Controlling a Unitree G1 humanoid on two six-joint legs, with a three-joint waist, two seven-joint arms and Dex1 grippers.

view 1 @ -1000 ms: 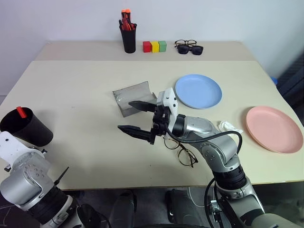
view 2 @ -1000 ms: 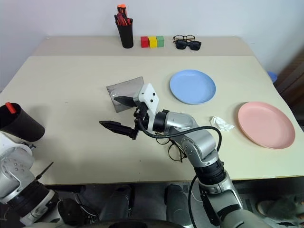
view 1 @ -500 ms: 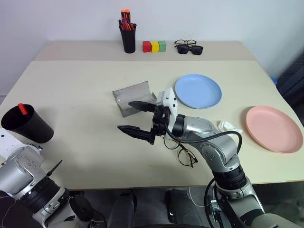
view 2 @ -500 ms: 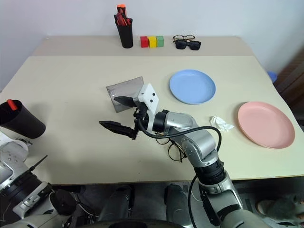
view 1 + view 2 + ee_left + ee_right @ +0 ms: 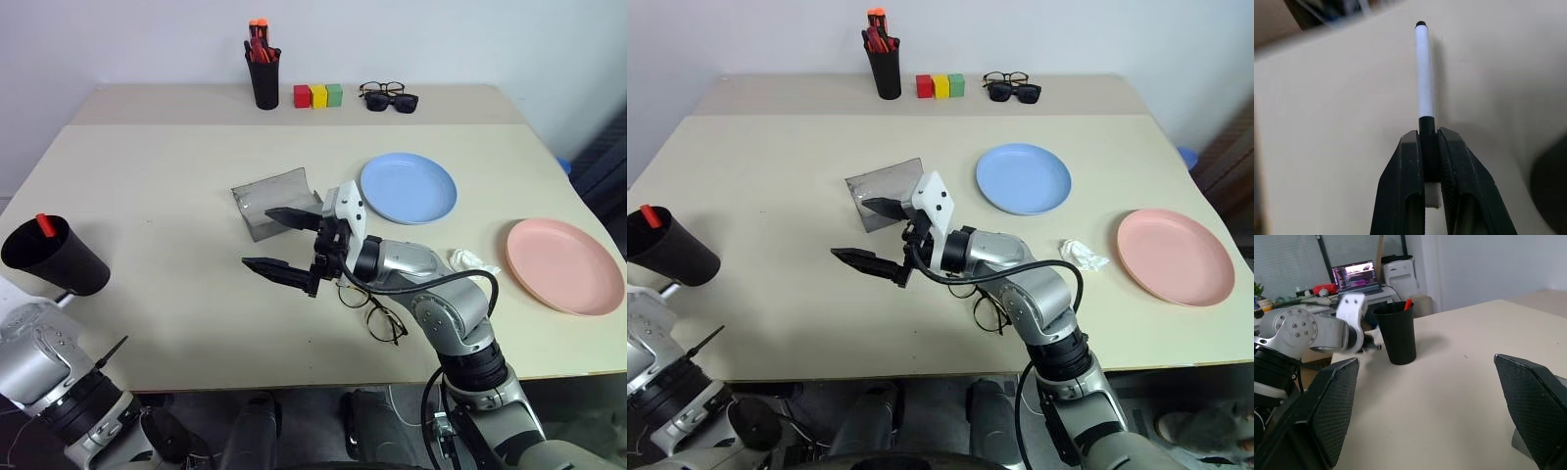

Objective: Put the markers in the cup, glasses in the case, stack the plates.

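Observation:
My left gripper (image 5: 1428,134) is shut on the black cap of the white marker (image 5: 1424,73), which points out over the tabletop beside the black cup (image 5: 54,257). I cannot tell whether the marker touches the table. The red marker (image 5: 43,226) stands in that cup at the table's left edge. My right gripper (image 5: 284,243) hangs open and empty over the middle of the table, just in front of the gray case (image 5: 274,201). The wire-rimmed glasses (image 5: 377,311) lie under the right forearm. The blue plate (image 5: 409,187) and the pink plate (image 5: 565,265) lie apart on the right.
At the back stand a black pen holder (image 5: 264,73) with orange-red pens, three coloured blocks (image 5: 318,95) and black sunglasses (image 5: 392,99). A crumpled white scrap (image 5: 470,259) lies between the plates. The table's left half is mostly bare.
My left arm has drawn toward the lower left corner, uncovering the whole cup. The right arm and the things on the table have not moved.

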